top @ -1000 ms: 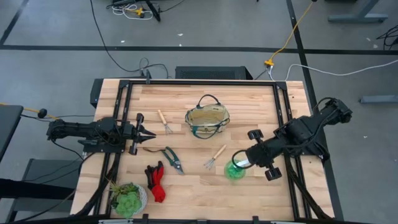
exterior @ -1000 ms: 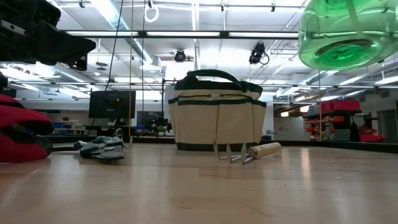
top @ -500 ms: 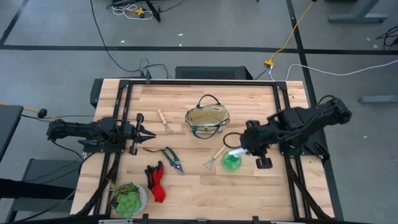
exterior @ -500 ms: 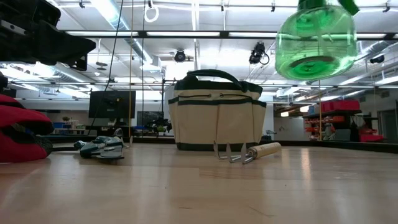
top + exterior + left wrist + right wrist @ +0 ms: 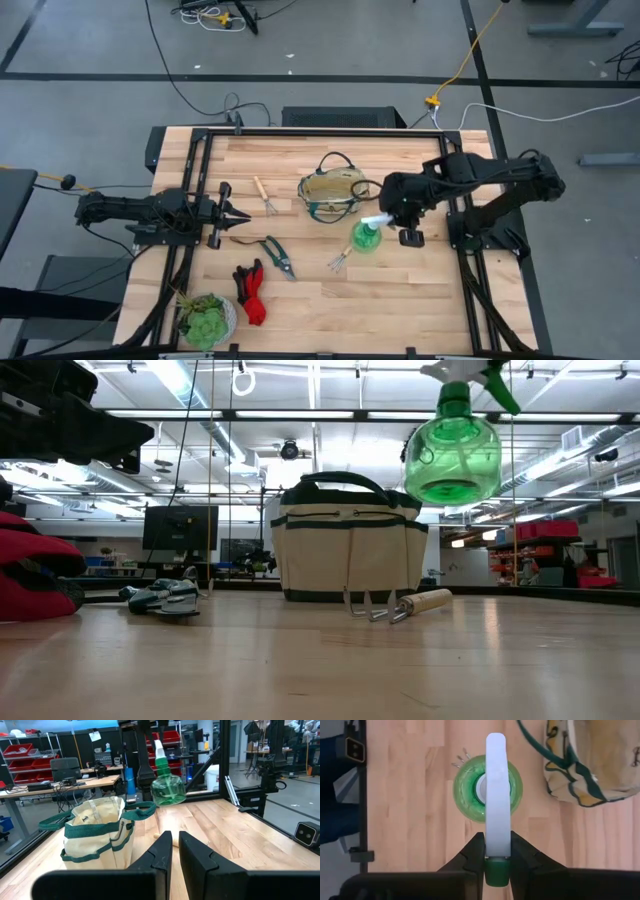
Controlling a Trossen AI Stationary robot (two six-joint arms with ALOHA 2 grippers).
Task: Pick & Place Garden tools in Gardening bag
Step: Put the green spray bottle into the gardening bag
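Observation:
My right gripper [image 5: 385,218] is shut on a round green spray bottle [image 5: 365,238] with a white head, held in the air just right of the tan bag with green trim [image 5: 333,193]. The bottle also shows in the low view [image 5: 452,455]. One wooden-handled fork [image 5: 345,253] lies under the bottle, and another [image 5: 264,195] lies left of the bag. Green-handled shears [image 5: 275,253] and red-and-black gloves [image 5: 250,293] lie on the table. My left gripper [image 5: 238,213] waits slightly open at the left side. My right gripper pinches the bottle's long white spray head [image 5: 497,837] between its two fingers, near one end of it. The fingers come from above and point down. The bottle hangs upright below them, clear of the table.
A leafy plant in a pale pot [image 5: 205,318] stands at the near left corner. A black frame [image 5: 452,160] runs along the table's edges. Bare wood lies right of and in front of the bottle.
My right gripper has carried the spray bottle from the near right part of the table toward the far edge and left, up to the bag. The bottle has stayed lifted clear and hanging below the fingers.

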